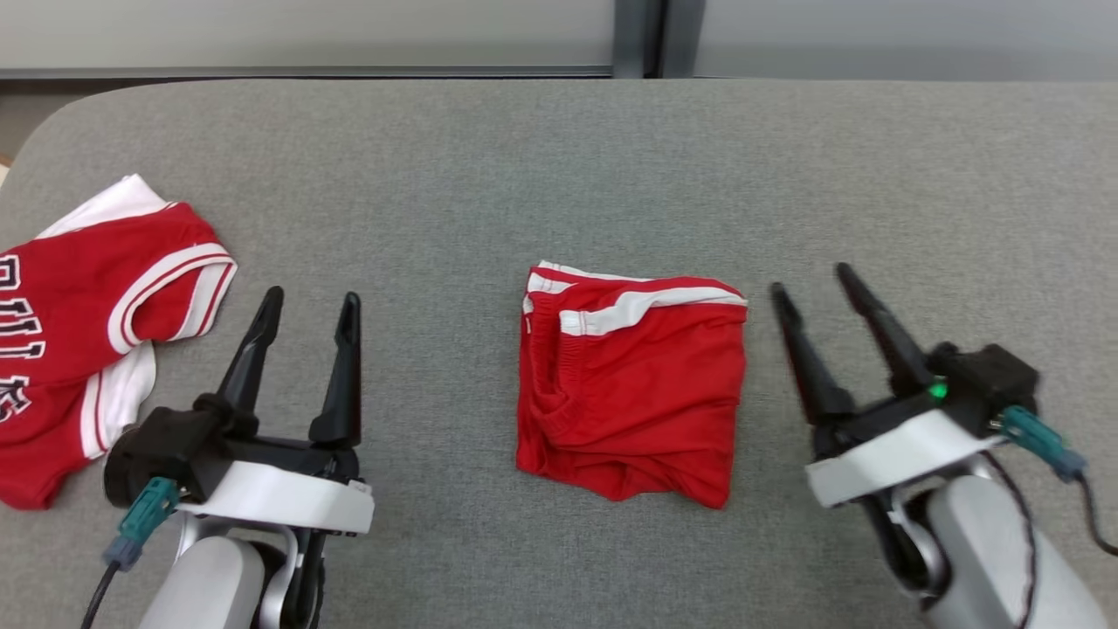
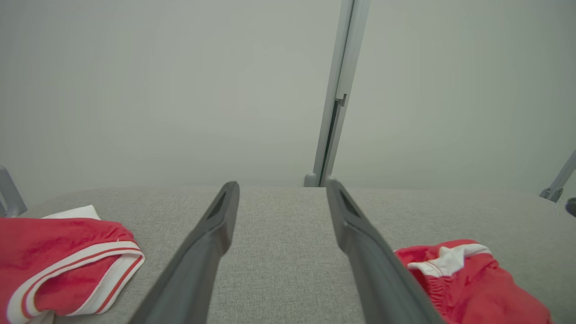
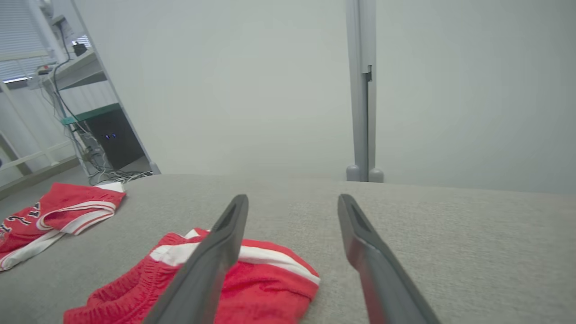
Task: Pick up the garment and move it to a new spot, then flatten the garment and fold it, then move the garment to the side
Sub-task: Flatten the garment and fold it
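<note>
The garment [image 1: 631, 384], red shorts with white stripes, lies folded into a rough square at the middle of the grey table [image 1: 559, 175]. It also shows at the lower right of the left wrist view [image 2: 468, 283] and at the lower left of the right wrist view [image 3: 252, 279]. My left gripper [image 1: 308, 306] hovers open to the garment's left, nothing between its fingers [image 2: 281, 189]. My right gripper [image 1: 812, 281] stands open just right of the garment, off the cloth and holding nothing [image 3: 292, 200].
A red and white jersey [image 1: 87, 323] with dark lettering lies crumpled at the table's left edge, close to my left gripper; it shows too in the wrist views [image 2: 58, 265] [image 3: 54, 216]. A pale wall and a grey post [image 1: 642, 39] stand behind the table.
</note>
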You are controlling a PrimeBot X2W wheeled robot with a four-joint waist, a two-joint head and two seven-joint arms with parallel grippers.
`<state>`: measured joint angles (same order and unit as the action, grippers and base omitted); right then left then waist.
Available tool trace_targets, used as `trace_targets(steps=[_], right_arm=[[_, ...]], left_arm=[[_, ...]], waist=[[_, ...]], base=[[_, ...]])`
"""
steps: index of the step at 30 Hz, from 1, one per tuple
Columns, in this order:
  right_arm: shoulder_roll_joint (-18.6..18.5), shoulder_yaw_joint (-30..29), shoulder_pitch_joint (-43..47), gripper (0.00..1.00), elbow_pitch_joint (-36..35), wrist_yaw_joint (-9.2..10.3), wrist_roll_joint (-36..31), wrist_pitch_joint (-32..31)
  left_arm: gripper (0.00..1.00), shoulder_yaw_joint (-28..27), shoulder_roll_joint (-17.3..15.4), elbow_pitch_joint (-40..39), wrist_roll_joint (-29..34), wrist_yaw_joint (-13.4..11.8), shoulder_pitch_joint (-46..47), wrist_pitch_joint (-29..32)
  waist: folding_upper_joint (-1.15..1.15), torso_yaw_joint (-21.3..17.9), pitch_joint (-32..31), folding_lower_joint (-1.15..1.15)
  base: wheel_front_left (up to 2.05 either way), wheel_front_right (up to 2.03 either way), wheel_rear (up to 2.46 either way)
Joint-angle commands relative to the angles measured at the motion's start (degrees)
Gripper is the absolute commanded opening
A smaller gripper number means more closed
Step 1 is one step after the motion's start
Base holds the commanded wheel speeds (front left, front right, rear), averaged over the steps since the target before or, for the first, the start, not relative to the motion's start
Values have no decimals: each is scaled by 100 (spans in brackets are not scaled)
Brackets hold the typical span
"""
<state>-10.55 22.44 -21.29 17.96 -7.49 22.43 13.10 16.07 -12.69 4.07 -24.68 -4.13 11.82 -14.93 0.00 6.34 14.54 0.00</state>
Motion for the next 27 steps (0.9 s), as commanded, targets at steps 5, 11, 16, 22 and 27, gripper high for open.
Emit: trace_targets(steps=[5, 11, 16, 22, 27], right_arm=[[-206, -1019, 699, 100, -562, 0, -349, -9], [-143, -1758, 1409, 100, -1254, 0, -660, -322], [-39, -1918, 1784, 100, -1668, 0, -759, -558], [-24, -1881, 2151, 100, -1932, 0, -747, -786], [-79, -1910, 2500, 100, -2078, 1, -666, -965]], left_arm=[[100, -261, -103, -100, -52, -120, -211, -29], [100, -502, -207, -169, -107, -171, -462, -30], [100, -597, -237, -205, -76, -154, -747, -30], [100, -543, -296, -135, 2, -208, -1241, -23], [100, -442, -348, -142, 72, -275, -1637, 55]], waist=[[0, -261, -140, 0], [0, -474, -297, 0], [0, -596, -577, 0], [0, -703, -1086, 0], [0, -731, -1504, 0]], base=[[0, 0, 0], [0, 0, 0], [0, 0, 0], [0, 0, 0], [0, 0, 0]])
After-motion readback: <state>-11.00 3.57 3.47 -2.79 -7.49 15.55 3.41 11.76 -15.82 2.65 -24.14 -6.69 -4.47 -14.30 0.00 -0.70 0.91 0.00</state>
